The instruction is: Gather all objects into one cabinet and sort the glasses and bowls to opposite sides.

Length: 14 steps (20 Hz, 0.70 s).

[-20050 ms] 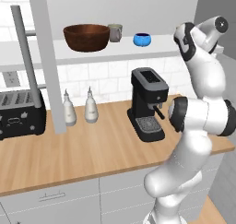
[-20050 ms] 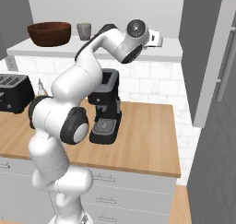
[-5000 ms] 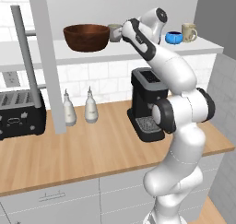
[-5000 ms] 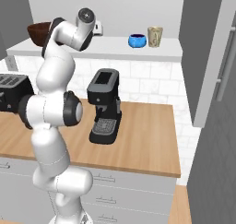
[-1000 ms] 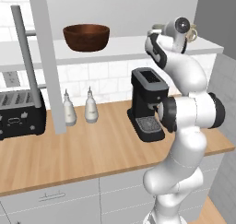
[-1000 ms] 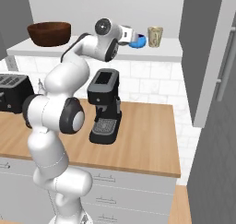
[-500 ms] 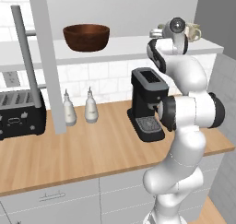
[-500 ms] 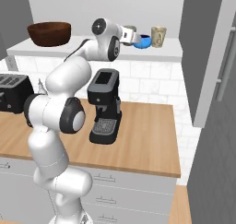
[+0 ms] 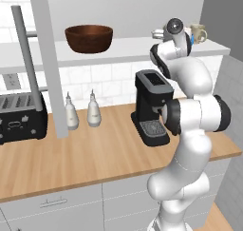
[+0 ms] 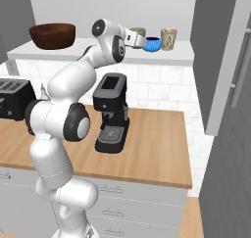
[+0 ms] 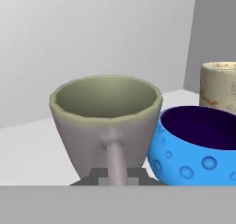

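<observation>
So the arm is reaching up to the cabinet shelf (image 10: 186, 58) near the top of the right base view, and the pincer (image 10: 138, 40) is clamped shut on the handle of the grey-olive mug (image 11: 107, 123), which takes up the centre-left of the hand view with its handle pointing straight at the camera. Can't tell whether the mug's base is resting on the shelf floor or just above it. Right beside it, lower right of the hand view, is the little blue bowl (image 11: 200, 147), dark inside, and it looks like it's touching the mug's side or as good as. Behind the bowl, at the right edge, is the cream mug (image 11: 219, 87). In the right base view the order across the upper middle is olive mug, blue bowl (image 10: 152, 44), cream mug (image 10: 168, 38), all bunched together. The big brown bowl (image 10: 52, 35) sits well apart from them in the upper left of that view. Down on the table (image 9: 95, 151) there's a coffee machine (image 9: 153, 106), two white bottles (image 9: 82, 112) and a toaster (image 9: 20, 117) at the left edge of the left base view.
</observation>
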Available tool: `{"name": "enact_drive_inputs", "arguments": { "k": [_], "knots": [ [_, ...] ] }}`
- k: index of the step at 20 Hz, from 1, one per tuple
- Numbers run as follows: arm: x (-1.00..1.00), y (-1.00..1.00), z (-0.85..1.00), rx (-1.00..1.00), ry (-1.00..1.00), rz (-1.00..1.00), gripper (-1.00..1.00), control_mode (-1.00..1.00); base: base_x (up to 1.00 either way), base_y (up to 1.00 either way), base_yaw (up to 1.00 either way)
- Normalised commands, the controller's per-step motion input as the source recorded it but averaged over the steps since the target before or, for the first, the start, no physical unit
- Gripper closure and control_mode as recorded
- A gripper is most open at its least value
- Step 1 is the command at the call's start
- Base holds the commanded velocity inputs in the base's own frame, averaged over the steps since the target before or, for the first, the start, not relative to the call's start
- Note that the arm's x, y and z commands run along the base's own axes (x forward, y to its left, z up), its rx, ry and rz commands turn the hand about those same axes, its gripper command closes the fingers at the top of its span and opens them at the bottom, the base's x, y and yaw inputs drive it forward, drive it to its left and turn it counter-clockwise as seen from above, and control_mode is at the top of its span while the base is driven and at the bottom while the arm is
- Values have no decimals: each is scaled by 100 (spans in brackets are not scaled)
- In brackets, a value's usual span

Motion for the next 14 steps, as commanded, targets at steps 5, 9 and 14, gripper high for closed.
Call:
{"name": "enact_drive_inputs", "arguments": {
  "k": [5,9,14],
  "knots": [
    [0,0,0,5,2,-4,-100,-100,0,0,0],
    [1,0,0,3,0,-2,-100,-100,0,0,0],
    [-16,2,0,5,0,-6,-100,-100,0,0,0]
  ]
}}
